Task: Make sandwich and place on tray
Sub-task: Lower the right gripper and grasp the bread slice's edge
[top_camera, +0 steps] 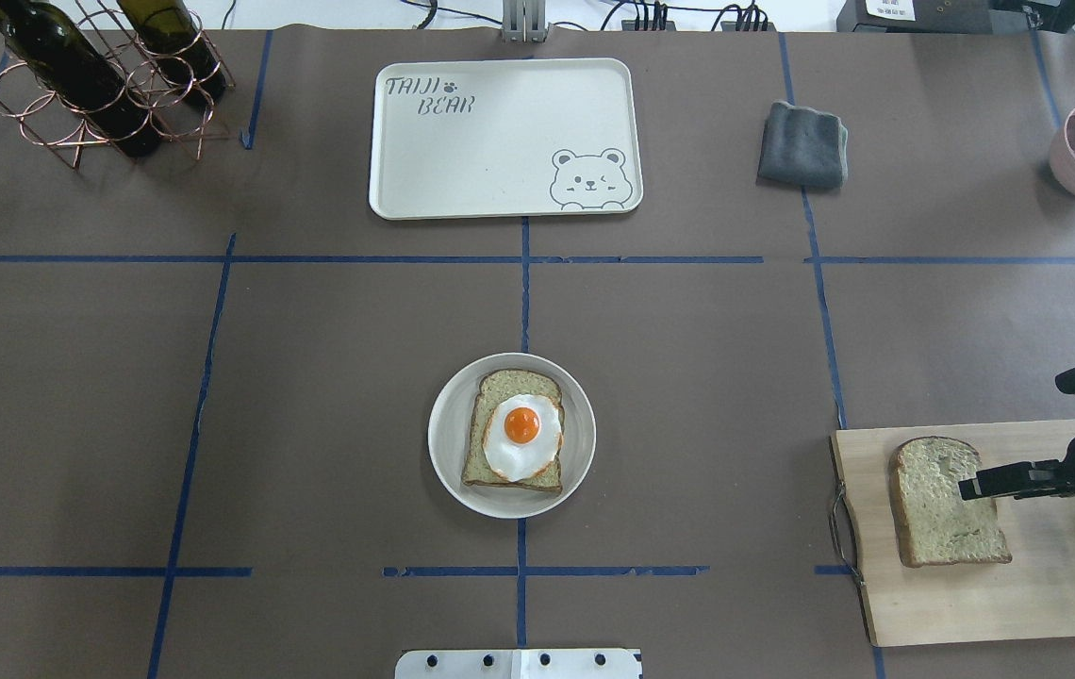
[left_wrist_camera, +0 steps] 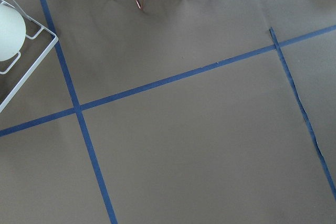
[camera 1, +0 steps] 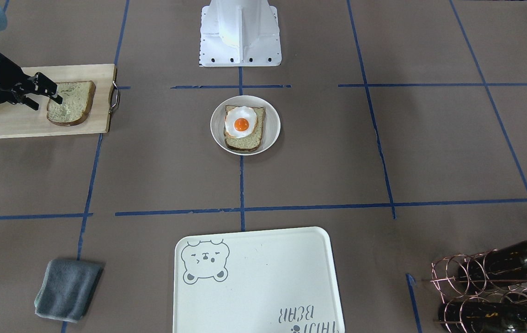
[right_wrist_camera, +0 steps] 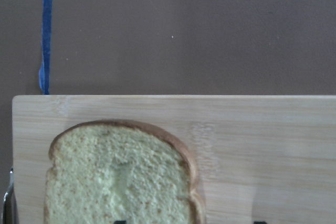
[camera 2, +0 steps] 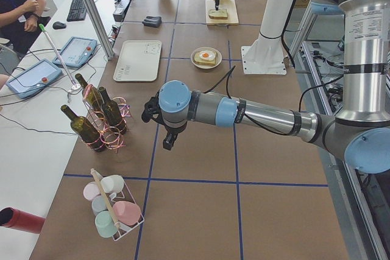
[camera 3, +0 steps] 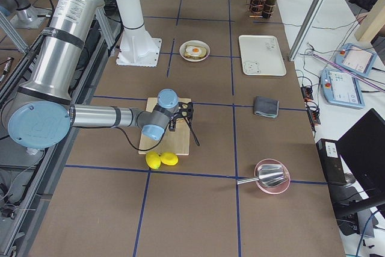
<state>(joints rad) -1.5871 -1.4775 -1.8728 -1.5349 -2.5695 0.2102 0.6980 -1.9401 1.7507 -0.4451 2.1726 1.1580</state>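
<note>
Well, the right gripper (camera 1: 47,103) hung with its fingers spread wide over the second bread slice (camera 1: 70,102) on the cutting board (camera 1: 23,125), well out to the robot's right of the white dish (camera 1: 272,125). On that dish sat the half-built sandwich (camera 1: 245,138), one slice topped by the fried egg (camera 1: 241,122), while the tray (camera 1: 263,277) lay beyond the dish, away from the robot. The left gripper (camera 2: 169,140) hovered far to the dish's other side, and it was spread open.

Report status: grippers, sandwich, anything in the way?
Right gripper open over second bread slice on cutting board; left gripper near bottle rack, open. Unfinished: egg on first slice in dish. Nothing lies between board, dish and tray.
</note>
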